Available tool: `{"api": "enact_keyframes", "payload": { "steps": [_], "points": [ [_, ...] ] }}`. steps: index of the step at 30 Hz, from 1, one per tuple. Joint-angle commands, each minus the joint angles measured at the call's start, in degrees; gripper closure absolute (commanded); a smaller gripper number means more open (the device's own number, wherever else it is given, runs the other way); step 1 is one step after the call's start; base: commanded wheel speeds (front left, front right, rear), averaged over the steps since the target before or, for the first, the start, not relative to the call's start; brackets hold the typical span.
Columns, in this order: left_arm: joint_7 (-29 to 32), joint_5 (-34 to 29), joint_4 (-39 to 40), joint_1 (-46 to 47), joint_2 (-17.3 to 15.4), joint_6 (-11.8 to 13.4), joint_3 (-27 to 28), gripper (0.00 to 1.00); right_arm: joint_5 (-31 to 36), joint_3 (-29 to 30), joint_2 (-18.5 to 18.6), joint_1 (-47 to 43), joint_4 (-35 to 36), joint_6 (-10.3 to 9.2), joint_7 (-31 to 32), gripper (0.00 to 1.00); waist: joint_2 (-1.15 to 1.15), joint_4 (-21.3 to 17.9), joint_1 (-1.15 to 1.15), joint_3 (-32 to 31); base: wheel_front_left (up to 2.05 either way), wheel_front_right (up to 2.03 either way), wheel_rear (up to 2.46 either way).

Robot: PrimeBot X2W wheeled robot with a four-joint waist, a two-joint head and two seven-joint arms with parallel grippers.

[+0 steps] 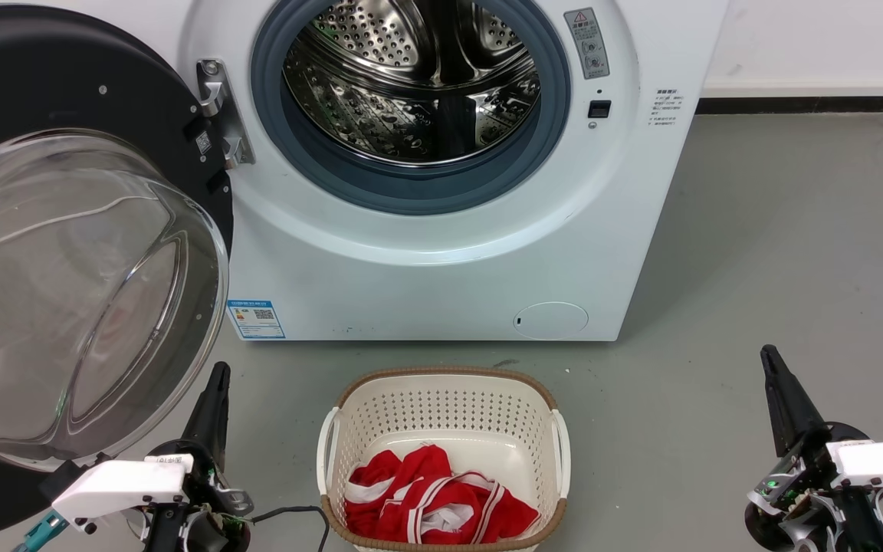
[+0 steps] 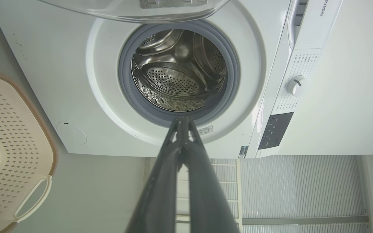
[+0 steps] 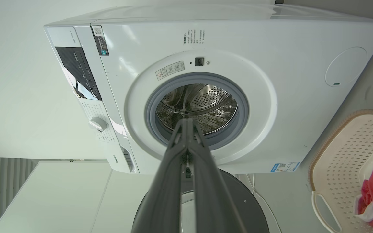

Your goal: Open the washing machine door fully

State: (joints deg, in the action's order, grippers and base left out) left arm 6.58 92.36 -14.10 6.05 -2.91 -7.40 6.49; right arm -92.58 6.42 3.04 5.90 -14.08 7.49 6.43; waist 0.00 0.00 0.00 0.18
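A white front-loading washing machine (image 1: 441,268) stands on a grey floor (image 1: 794,230), its steel drum (image 1: 411,84) exposed. The washing machine door (image 1: 43,84), glossy black with a bulging glass bowl, hangs swung wide open at the left of the head view. A cream perforated laundry basket (image 1: 441,406) sits before the machine, holding a red and white garment (image 1: 434,502). The left gripper (image 1: 219,372) is just beside the door's lower edge and the right gripper (image 1: 769,356) is well apart from it. Both have their fingers pressed together, holding nothing.

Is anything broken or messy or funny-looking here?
Nothing stands out. The washing machine door hangs open on its hinge and its glass looks whole. The red clothes lie inside the basket. The left gripper and right gripper are shut, touching nothing.
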Motion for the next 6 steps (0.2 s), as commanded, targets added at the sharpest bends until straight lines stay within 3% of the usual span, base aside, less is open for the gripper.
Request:
{"api": "enact_keyframes", "payload": {
  "steps": [1,6],
  "points": [
    [0.1,0.1,0.0,0.4,0.1,-0.2,0.2,1.00,0.2,0.1,-0.1,0.7,0.0,0.00,0.1,1.00,0.00,0.0,0.00,0.0,0.00,0.00,0.00],
    [0.1,0.1,0.0,0.4,0.1,-0.2,0.2,1.00,0.2,0.1,-0.1,0.7,0.0,0.00,0.1,1.00,0.00,0.0,0.00,0.0,0.00,0.00,0.00]
  ]
}}
